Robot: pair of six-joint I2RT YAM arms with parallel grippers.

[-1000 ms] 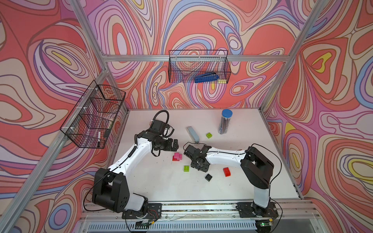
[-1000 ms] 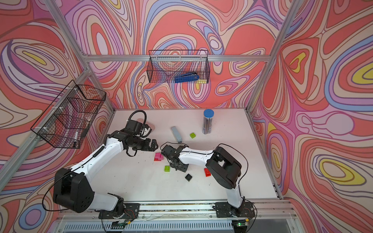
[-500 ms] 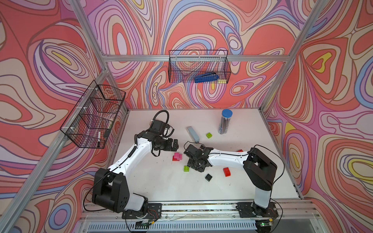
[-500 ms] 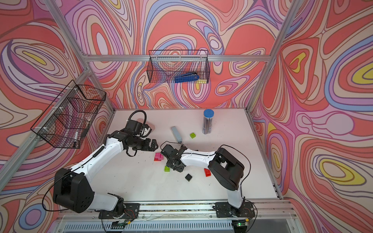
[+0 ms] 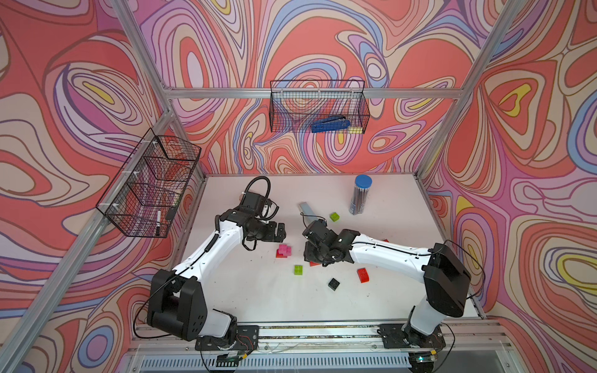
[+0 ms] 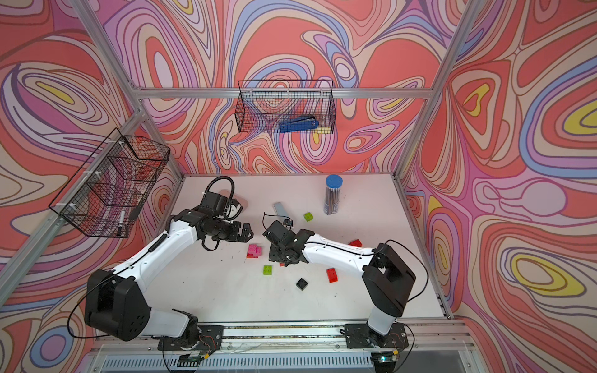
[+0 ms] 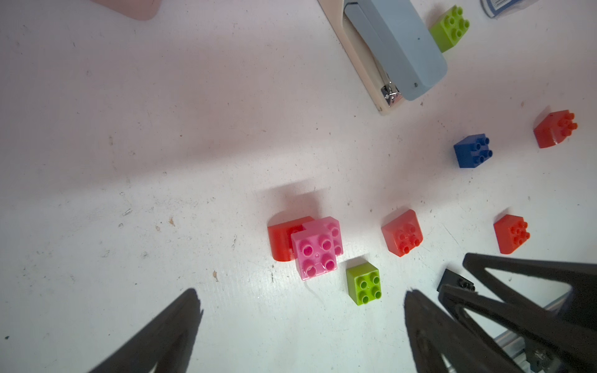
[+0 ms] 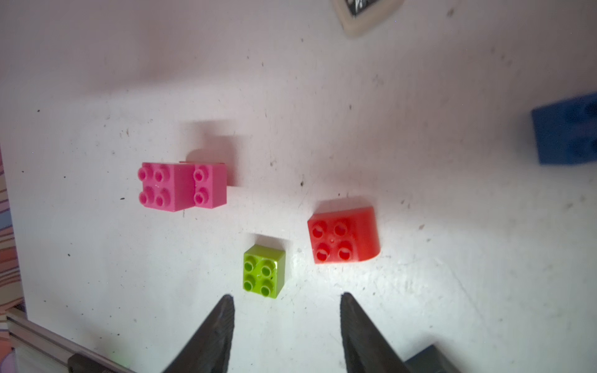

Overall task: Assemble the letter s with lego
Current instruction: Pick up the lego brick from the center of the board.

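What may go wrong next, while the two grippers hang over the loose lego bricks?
The right gripper stands open near the lime green brick, with the red brick close by: closing may knock one away. The left gripper, open too, hovers near the pink stack; the arms might collide there.

The left wrist view shows ten lego pieces: four red bricks, two pink bricks, two lime green bricks, one blue brick and one black brick, plus one grey-blue stapler at the upper right. In both top views there are two wire baskets, one blue stapler and one blue-lidded tube.
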